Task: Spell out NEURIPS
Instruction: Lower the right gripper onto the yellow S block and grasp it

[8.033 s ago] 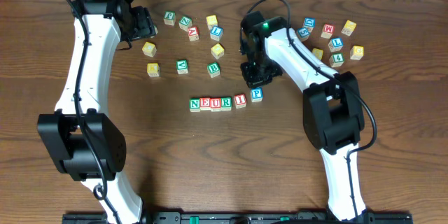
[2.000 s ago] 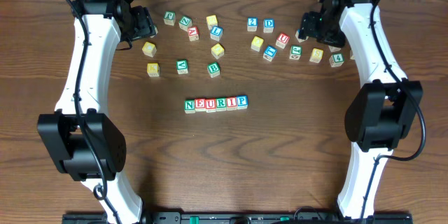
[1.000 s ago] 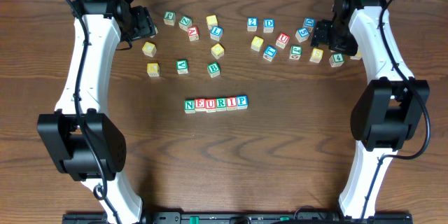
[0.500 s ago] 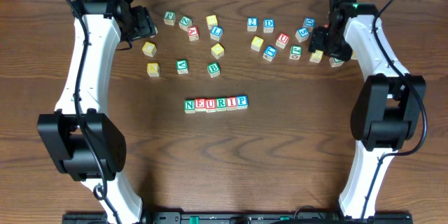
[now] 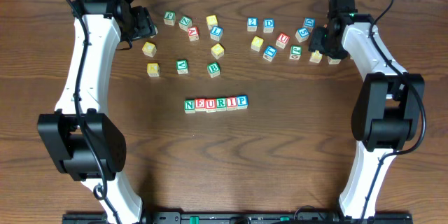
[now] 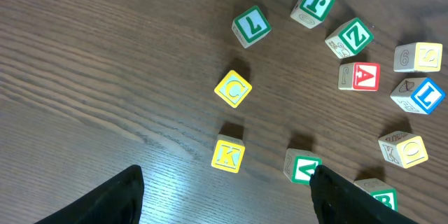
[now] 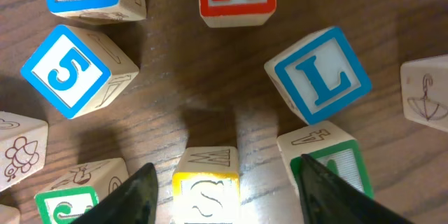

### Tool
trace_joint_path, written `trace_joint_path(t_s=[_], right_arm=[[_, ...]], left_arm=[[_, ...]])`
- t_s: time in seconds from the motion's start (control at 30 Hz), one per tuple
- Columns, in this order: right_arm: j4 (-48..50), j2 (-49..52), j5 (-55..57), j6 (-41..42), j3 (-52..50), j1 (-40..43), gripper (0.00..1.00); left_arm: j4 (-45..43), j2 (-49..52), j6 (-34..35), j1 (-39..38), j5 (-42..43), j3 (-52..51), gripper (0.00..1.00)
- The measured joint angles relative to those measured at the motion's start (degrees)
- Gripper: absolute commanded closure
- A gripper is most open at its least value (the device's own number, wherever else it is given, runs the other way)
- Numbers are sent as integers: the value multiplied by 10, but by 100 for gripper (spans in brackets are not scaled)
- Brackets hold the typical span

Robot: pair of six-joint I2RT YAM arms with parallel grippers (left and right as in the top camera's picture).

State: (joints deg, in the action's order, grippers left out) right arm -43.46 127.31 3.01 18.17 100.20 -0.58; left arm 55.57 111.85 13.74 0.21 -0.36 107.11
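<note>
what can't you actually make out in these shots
- Right wrist: yellow S cube inside the right gripper, lower half cut off by the bottom edge.
- Right wrist: bottom-left green cube, letter hidden by a finger and the edge.
- Left wrist: bottom-right green cube, letter partly behind a finger.
- Overhead: the right gripper covers whatever lies beneath it.

Overhead we look straight down on the whole table [image 5: 231, 161], our left wrist view looks from higher up at loose blocks [image 6: 233, 88] ahead of the left pincer [image 6: 227, 192], and our right wrist view sits close over the S block [image 7: 206, 196] at the right pincer [image 7: 231, 192], both patches lying within the overhead view.
</note>
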Motion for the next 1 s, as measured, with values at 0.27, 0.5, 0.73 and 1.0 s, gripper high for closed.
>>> trace_joint_path(t_s=[0.27, 0.5, 0.73, 1.0], right_arm=[[11, -6, -1, 0, -11, 0, 47], [25, -5, -34, -12, -20, 0, 47], [-18, -2, -47, -27, -16, 0, 49], [-35, -2, -45, -38, 34, 0, 49]], left_arm=[[0, 0, 0, 0, 0, 0, 25], [0, 0, 0, 0, 0, 0, 25], [0, 0, 0, 0, 0, 0, 25], [-3, 0, 0, 0, 0, 0, 25]])
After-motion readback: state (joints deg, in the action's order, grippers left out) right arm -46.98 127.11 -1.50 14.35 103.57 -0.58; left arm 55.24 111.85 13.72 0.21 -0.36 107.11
